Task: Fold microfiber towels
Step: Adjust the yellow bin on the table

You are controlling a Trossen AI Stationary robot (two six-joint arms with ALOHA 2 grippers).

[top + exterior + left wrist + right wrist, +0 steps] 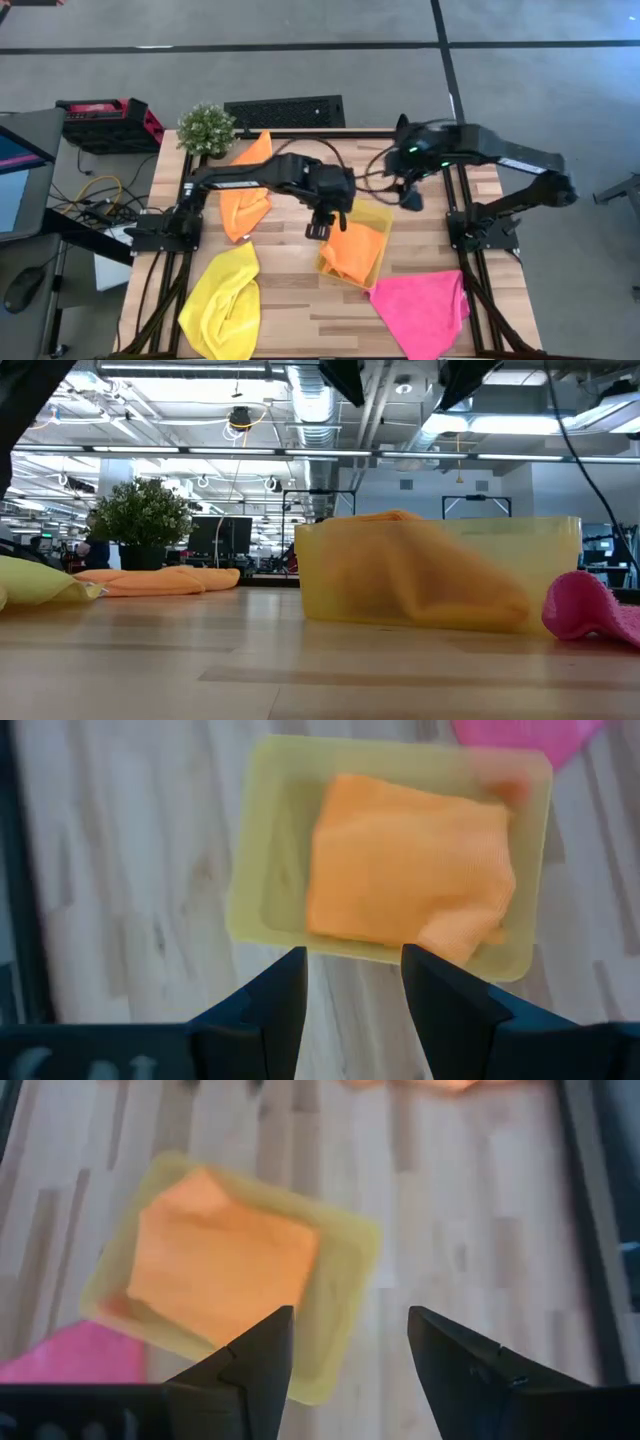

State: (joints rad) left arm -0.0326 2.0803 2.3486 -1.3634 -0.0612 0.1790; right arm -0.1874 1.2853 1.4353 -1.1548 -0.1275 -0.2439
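Note:
A folded orange towel (352, 250) lies in the translucent yellow tray (378, 215) at the table's middle; it also shows in the left wrist view (405, 870) and the right wrist view (215, 1260). A second orange towel (245, 195) lies crumpled at the far left. A yellow towel (222, 298) lies at the near left, a pink towel (422, 308) at the near right. My left gripper (320, 228) is open and empty above the tray's left edge. My right gripper (410, 197) is open and empty above the table, past the tray's far right corner.
A small potted plant (206, 128) stands at the far left corner. A black grille (285, 110) lies beyond the far edge. Bare wood shows between the yellow towel and the tray, and along the near edge.

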